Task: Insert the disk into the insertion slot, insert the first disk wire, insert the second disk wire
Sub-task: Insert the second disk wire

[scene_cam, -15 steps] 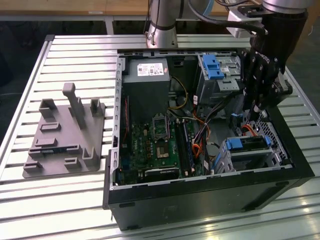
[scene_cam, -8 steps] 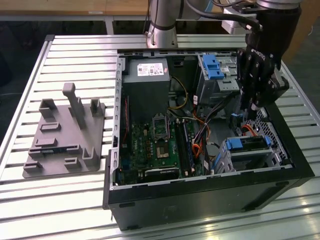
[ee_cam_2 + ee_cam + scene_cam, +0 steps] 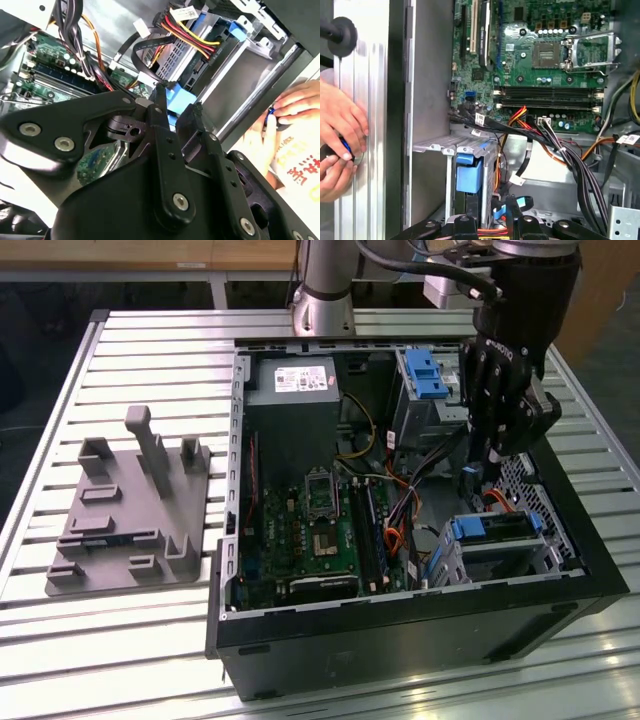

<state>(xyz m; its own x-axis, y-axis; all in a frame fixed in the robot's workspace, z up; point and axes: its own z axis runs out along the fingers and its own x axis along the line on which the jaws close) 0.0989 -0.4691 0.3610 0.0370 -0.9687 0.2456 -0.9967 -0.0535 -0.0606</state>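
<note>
The disk, black in a bright blue carrier, sits inside the insertion slot, a grey perforated cage at the front right corner of the open computer case. In the first wrist view the carrier's blue end shows in the cage. My gripper hangs inside the case just behind the cage. Its fingers stand close together over a blue tab and a black wire that loops at their tips. A red, yellow and black wire bundle runs over the cage.
The motherboard fills the case floor, with black and orange cables crossing beside the cage. A taller grey bay with a blue latch stands at the back. A person's hands are outside the case wall. A grey fixture lies on the table.
</note>
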